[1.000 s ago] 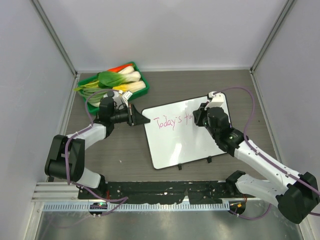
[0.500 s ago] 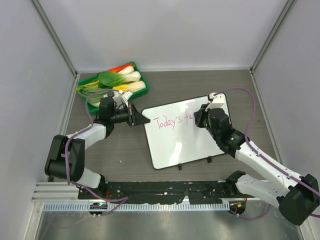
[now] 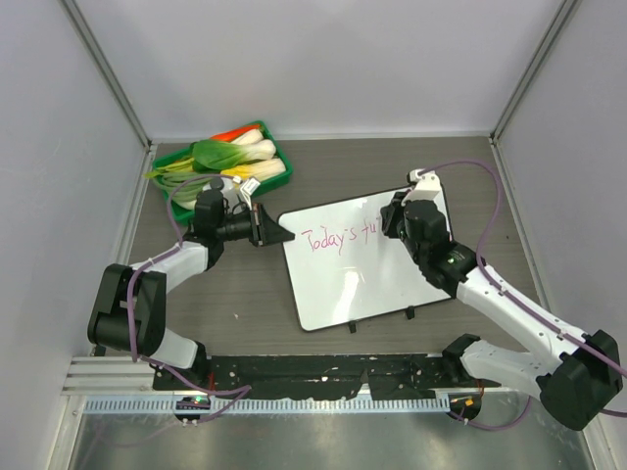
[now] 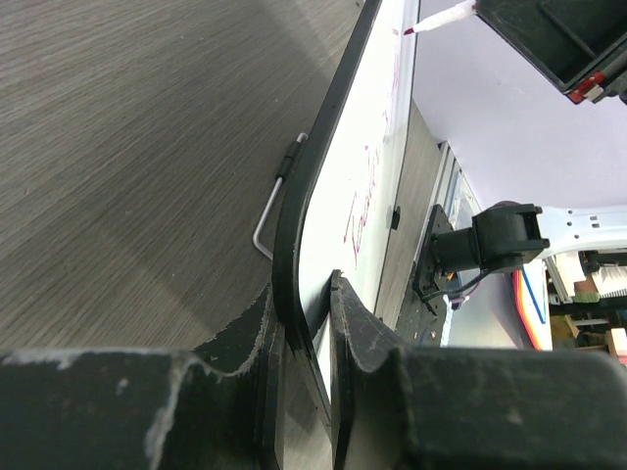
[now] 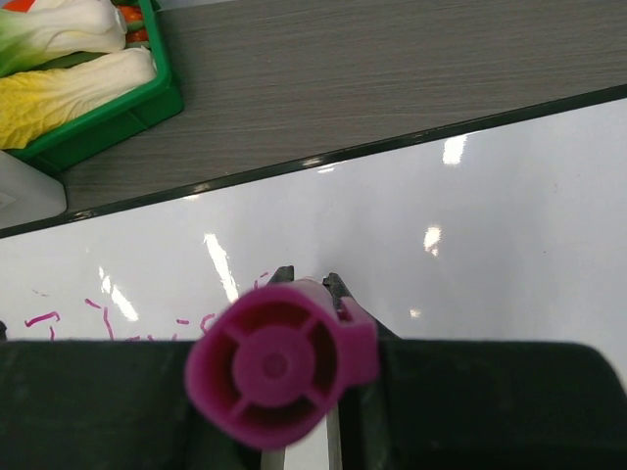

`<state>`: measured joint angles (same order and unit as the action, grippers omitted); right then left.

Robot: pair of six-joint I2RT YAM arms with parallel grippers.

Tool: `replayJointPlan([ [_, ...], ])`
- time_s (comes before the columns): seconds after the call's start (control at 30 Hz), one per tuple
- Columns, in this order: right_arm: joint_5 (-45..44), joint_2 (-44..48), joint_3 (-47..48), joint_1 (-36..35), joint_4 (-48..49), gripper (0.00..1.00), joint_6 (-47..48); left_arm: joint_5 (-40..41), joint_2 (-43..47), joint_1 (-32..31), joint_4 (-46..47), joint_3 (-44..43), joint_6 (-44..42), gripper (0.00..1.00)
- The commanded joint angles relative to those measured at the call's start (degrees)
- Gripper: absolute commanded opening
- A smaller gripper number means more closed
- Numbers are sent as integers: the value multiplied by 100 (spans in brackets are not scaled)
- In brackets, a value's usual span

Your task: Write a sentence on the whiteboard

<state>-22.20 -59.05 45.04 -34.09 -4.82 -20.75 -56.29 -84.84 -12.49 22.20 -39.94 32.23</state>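
Observation:
The whiteboard is propped at a slant over the table between the arms. Pink writing, "Today's fu", runs along its upper part. My left gripper is shut on the board's left edge; in the left wrist view its jaws clamp the black rim. My right gripper is shut on a pink marker, tip lifted just off the board just right of the last pink strokes. The marker tip also shows in the left wrist view.
A green tray of vegetables stands at the back left, close behind my left gripper; it also shows in the right wrist view. The board's two small black feet point toward the arm bases. Grey walls enclose the table.
My right gripper has shifted slightly up and right along the board with the marker, and the pink writing after "Today's" has grown by a stroke. The left gripper has not moved.

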Motion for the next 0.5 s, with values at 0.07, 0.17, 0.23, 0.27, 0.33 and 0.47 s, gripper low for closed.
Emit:
replayJointPlan([
  [0.07, -180, -125, 243, 191, 402, 1, -69, 356, -77, -183, -339, 39, -876, 0],
  [0.17, -136, -230, 207, 209, 447, 1, -78, 347, -77, -184, -347, 39, -876, 0],
  [0.23, -127, -256, 164, 227, 447, 1, -87, 347, -68, -184, -347, 48, -876, 0],
  [0.27, -118, -256, 146, 244, 447, 1, -95, 347, -68, -183, -348, 48, -876, 0],
  [0.33, -57, -222, 85, 236, 438, 1, -87, 356, -50, -192, -356, 48, -894, 0],
  [0.47, 66, -134, -56, 245, 333, 1, -104, 365, -59, -192, -365, 39, -894, 0],
])
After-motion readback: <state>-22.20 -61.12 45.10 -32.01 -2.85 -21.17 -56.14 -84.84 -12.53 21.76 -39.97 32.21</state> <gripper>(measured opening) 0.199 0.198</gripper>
